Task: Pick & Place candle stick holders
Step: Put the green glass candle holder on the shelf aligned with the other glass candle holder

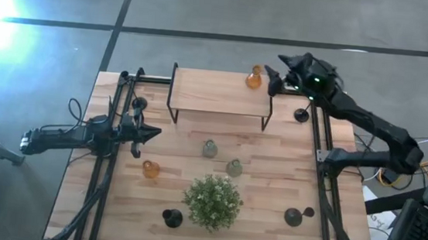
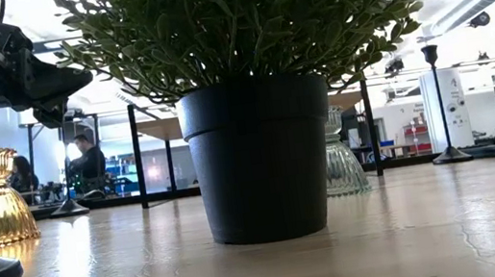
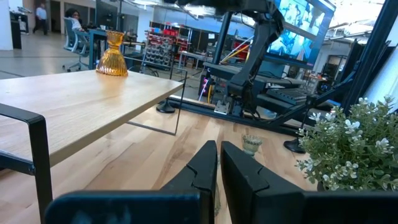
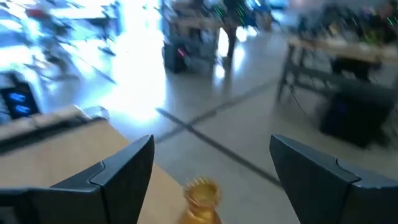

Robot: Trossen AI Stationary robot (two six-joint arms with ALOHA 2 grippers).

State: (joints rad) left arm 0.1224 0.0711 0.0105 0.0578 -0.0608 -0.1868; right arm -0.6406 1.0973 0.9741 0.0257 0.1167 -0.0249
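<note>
Black holders, no legible writing

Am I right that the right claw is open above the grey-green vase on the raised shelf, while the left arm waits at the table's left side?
Not quite: the vase on the raised shelf is the orange vase, not a grey-green one. The high view shows it at the shelf's corner, and the right wrist view shows the right claw open just above it. The rest holds: the left claw waits at the table's left side.

Grey concrete floor, glare top-left; workshop desks, monitors behind.
</note>
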